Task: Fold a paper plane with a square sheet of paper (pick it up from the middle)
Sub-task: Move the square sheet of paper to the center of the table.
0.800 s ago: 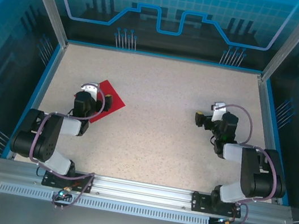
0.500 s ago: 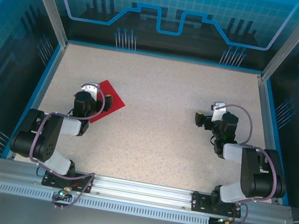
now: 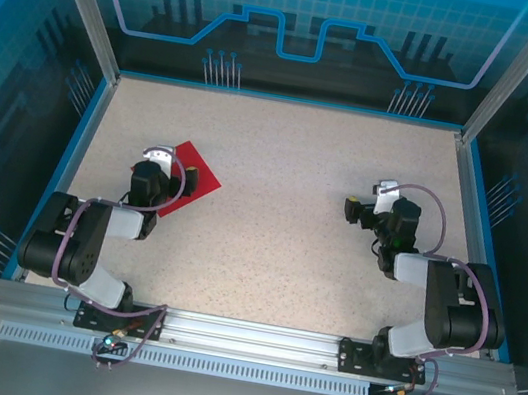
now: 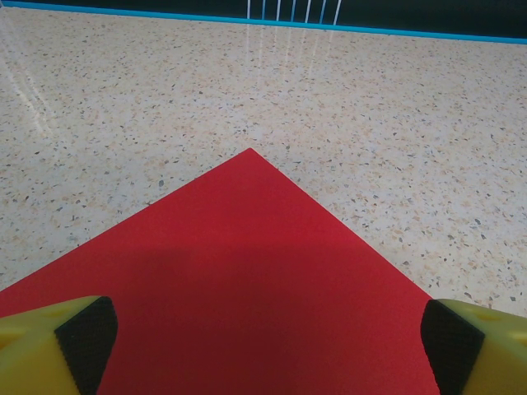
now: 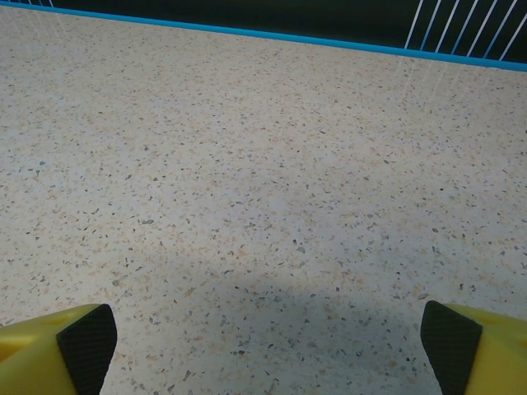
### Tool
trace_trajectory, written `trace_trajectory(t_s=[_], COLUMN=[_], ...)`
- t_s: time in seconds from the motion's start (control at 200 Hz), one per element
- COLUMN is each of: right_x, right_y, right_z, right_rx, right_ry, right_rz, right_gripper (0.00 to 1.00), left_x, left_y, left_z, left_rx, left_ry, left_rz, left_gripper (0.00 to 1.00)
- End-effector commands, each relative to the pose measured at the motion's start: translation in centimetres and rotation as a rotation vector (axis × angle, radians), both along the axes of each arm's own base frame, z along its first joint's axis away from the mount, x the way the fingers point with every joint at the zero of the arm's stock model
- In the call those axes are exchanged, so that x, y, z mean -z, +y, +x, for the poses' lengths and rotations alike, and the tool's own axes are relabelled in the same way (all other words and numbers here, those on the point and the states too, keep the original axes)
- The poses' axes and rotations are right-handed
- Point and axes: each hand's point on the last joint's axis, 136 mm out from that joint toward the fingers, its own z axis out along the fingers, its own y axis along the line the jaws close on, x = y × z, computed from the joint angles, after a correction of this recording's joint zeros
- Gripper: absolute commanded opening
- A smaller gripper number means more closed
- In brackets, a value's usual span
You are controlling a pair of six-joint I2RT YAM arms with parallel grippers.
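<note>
square sheet of paper (image 3: 197, 178) lies flat on the table (image 3: 303, 148), left-centre of the top view, turned like a diamond, 1 corner pointing up-frame in the left wrist view (image 4: 247, 271). left gripper (image 3: 154, 169) sits over the sheet's lower-left part with jaws spread wide (image 4: 263, 333), gripping nothing, can't tell if the tips touch the paper. right gripper (image 3: 365, 210) is right-centre, well apart from the sheet, jaws also wide (image 5: 268, 333) over bare speckled table
</note>
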Motion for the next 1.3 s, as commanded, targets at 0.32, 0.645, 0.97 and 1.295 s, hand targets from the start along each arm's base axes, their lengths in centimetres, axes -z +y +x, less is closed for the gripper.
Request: trace_trajectory(t_s=[0.32, 0.645, 0.97, 1.295], right_x=[-5.4, -7.5, -8.1, -5.7], right_y=[-1.4, 2.8, 4.2, 21.3], right_z=[-0.6, -2.2, -0.6, 1.8], right_rx=[0.12, 0.1, 0.081, -0.258], right_ry=[-0.011, 0.201, 0.152, 0.393], right_rz=[-0.046, 0.064, 0.072, 0.118], right_gripper=[0.99, 0.99, 0.99, 0.99], left_x=[-4.7, -8.2, -8.9, -9.9], left_y=[2.0, 0.1, 1.6, 0.4], left_z=[-0.6, -2.8, -3.2, -4.0], left_rx=[-0.148, -0.171, -0.257, -0.229], left_ry=[0.086, 0.191, 0.14, 0.162], left_rz=[-0.064, -0.316, -0.302, -0.39], left_gripper=[0.99, 0.99, 0.99, 0.99])
